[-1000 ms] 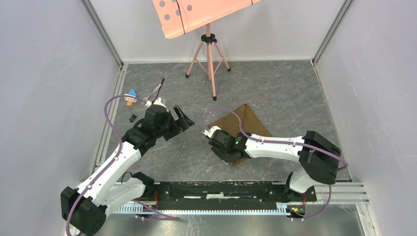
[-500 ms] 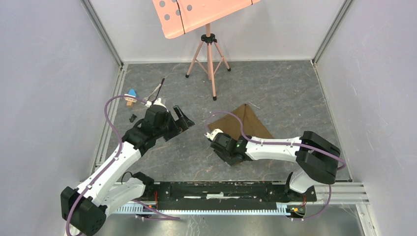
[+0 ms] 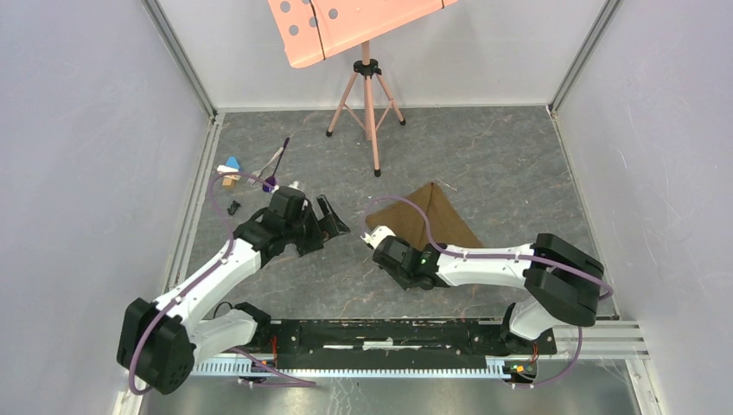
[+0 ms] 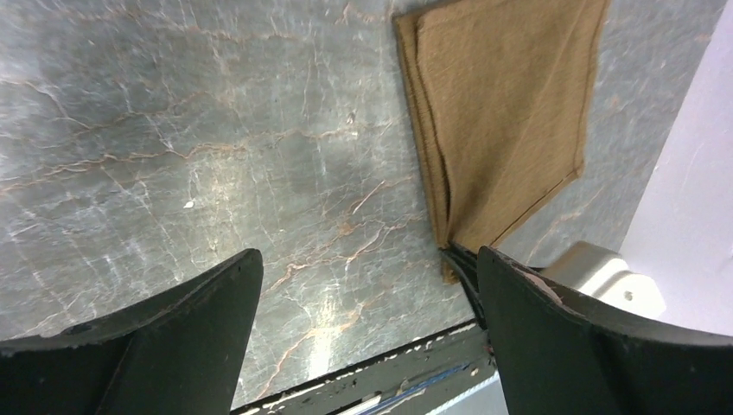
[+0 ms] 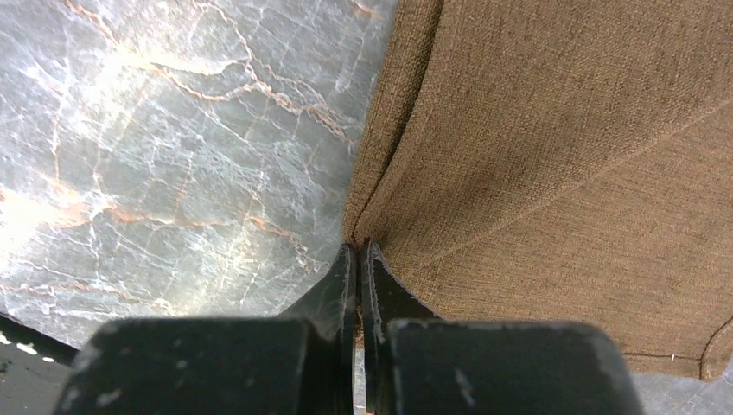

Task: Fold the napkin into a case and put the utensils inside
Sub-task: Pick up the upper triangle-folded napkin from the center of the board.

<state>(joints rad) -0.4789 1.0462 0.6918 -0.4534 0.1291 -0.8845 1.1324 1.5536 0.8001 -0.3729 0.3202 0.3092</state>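
1. Treat the napkin (image 3: 436,220) as soft, light, limp cloth. Expect drape, no stiffness and no risk of breakage. Allow for some sliding over the smooth bench (image 3: 501,147).
2. Note the present form: folded into layers, lying flat on the bench right of centre, in front of the right arm. Judge as not yet a narrow case.
3. Take hold at an edge or corner only, pinching all layers together. Avoid the flat middle of the cloth: nothing there to pinch.
4. Read the right claw (image 5: 357,251) as closed, tips pinched on the folded near-left edge of the napkin. Take the creases converging on the tips as a sign of true grip, not mere contact.
5. Locate the rest of the napkin ahead and to the right of those tips in the right wrist view, spread flat away from them.
6. Read the left claw (image 4: 367,259) as wide open and empty, above bare bench, left of the napkin and apart from it.
7. Find the spoon (image 3: 277,162) at the far left of the bench, well apart from the napkin. Cannot confirm the fork: too small to tell.
8. Move the pinched edge slowly to keep the layers together.
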